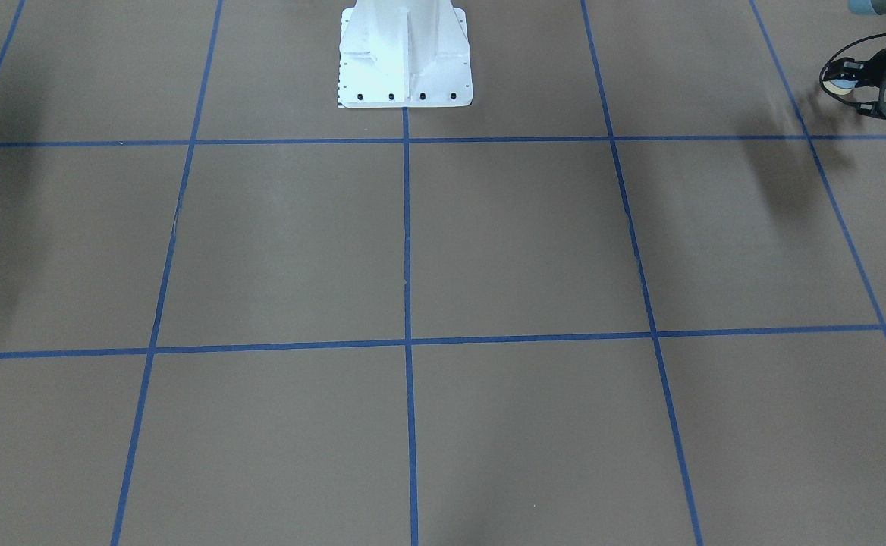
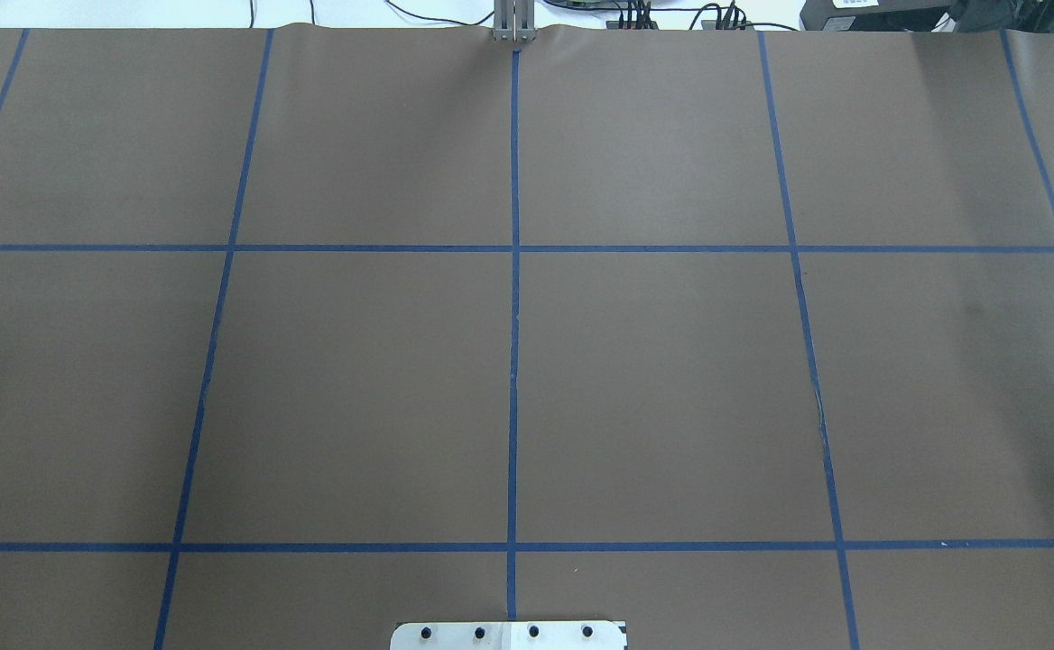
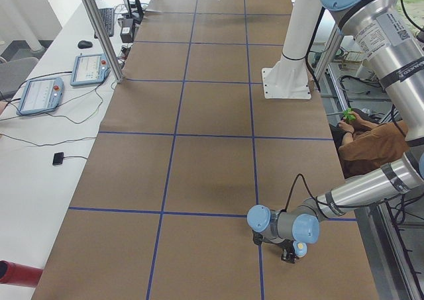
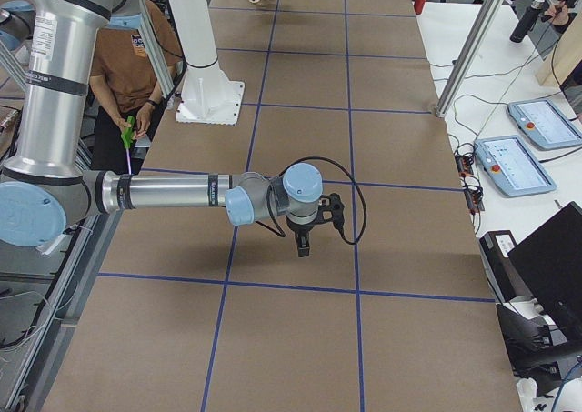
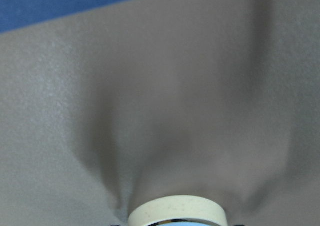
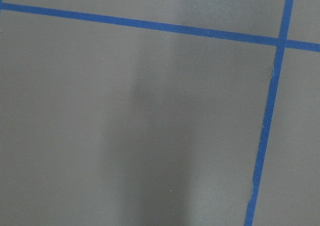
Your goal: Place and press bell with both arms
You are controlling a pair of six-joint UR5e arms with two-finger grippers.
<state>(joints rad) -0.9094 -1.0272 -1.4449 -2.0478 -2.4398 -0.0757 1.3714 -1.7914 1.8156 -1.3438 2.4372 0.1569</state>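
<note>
The bell [image 1: 839,86], light blue with a cream base ring, is in my left gripper [image 1: 845,79] at the table's left end, near the robot's side. The gripper is shut on it and holds it a little above the brown table [image 1: 519,243]. The left wrist view shows only the cream ring [image 5: 176,210] at its bottom edge, with shadow on the surface beyond. From the left side the bell [image 3: 300,249] shows under the near arm's wrist. My right gripper [image 4: 303,241] hangs well above the table; it is open. The overhead view shows neither arm.
The white bolted pedestal [image 1: 405,61] stands at the middle of the robot's side. Blue tape lines [image 2: 513,361] divide the table into squares. A seated person [image 3: 368,138] is beside the robot. Touch pendants [image 3: 41,95] lie on the side bench.
</note>
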